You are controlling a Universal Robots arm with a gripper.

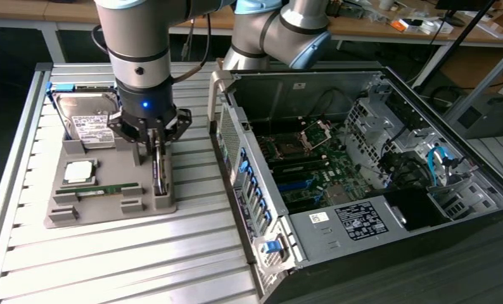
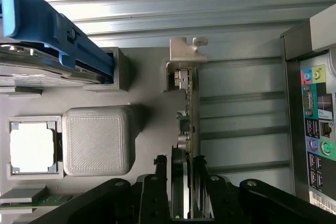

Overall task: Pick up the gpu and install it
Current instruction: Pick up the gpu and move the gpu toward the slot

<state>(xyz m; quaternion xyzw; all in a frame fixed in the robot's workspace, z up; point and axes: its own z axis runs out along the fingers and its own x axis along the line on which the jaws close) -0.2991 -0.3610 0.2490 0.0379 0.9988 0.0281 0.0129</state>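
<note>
The gpu (image 1: 158, 172) stands on edge, its faces hidden; the gripper (image 1: 155, 151) covers its top. At ten o'clock from it, the arm (image 1: 137, 57) hides part of the hard drive (image 1: 87, 120). The print on the case label (image 1: 359, 220) is too small to read.

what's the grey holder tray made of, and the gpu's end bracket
Grey holder tray: looks like matte 3D-printed plastic, judging by the fine line texture on its block. Gpu end bracket: probably bare metal, dull silver with a bent tab.

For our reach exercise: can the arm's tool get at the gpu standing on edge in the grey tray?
Probably yes: the tool sits directly over the gpu, which stands in its slot in the tray with the gripper's fingers already around its top edge.
</note>
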